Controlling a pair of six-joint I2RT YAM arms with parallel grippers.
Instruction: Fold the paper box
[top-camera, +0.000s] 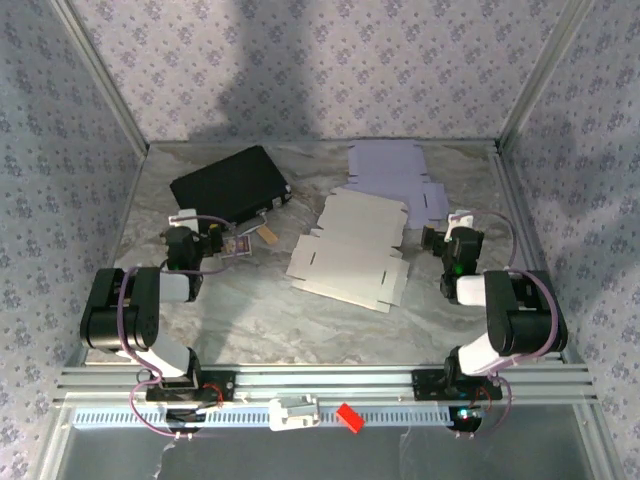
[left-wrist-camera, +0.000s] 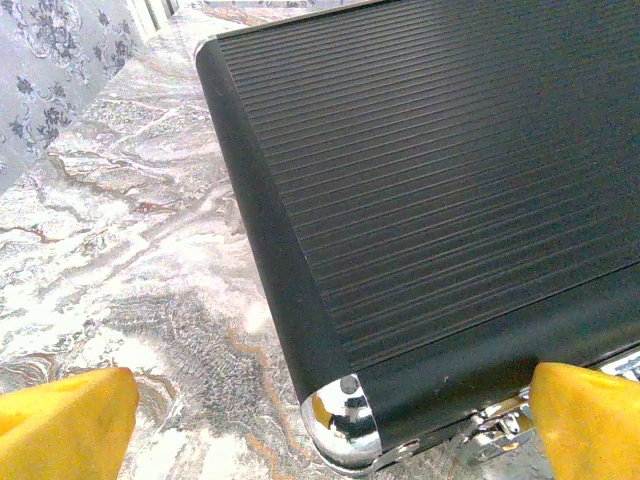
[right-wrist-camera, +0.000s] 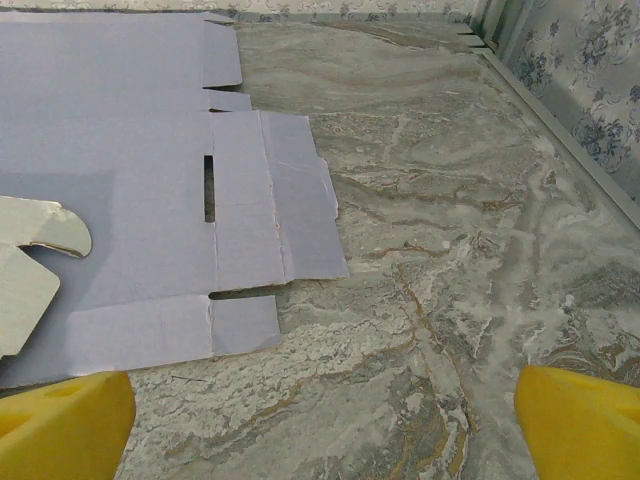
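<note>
Grey marbled tabletop (top-camera: 250, 320), boxed in by floral-patterned wall panels (top-camera: 60, 150), is your whole workspace.

Your left gripper (left-wrist-camera: 327, 425) is spread as wide as it goes, with nothing between its yellow fingertips (left-wrist-camera: 65, 425). It sits low at the near corner of the black ribbed hard case with chrome-capped corners (left-wrist-camera: 430, 180). Your right gripper (right-wrist-camera: 322, 425) is just as wide and just as empty. It is low over bare table, just beside the right edge of the lavender flat cardboard blank (right-wrist-camera: 130, 180).

The off-white die-cut cardboard box blank (top-camera: 350, 255) lies flat mid-table, between your two arms. In the right wrist view one of its rounded tabs seems to lie over the lavender sheet's near-left part. I cannot tell which of the two sheets you are meant to fold.

As I judge it, the task has not started. Every flap and slot lies flat, no crease is raised, and all the folding is left to do.

The case sits at the left rear, apart from both blanks, so it should not obstruct you. A few small tags (top-camera: 262, 233) lie just beside the case, between your left gripper and the off-white blank. The overlap is the likelier nuisance, since lifting one sheet may drag the other.
</note>
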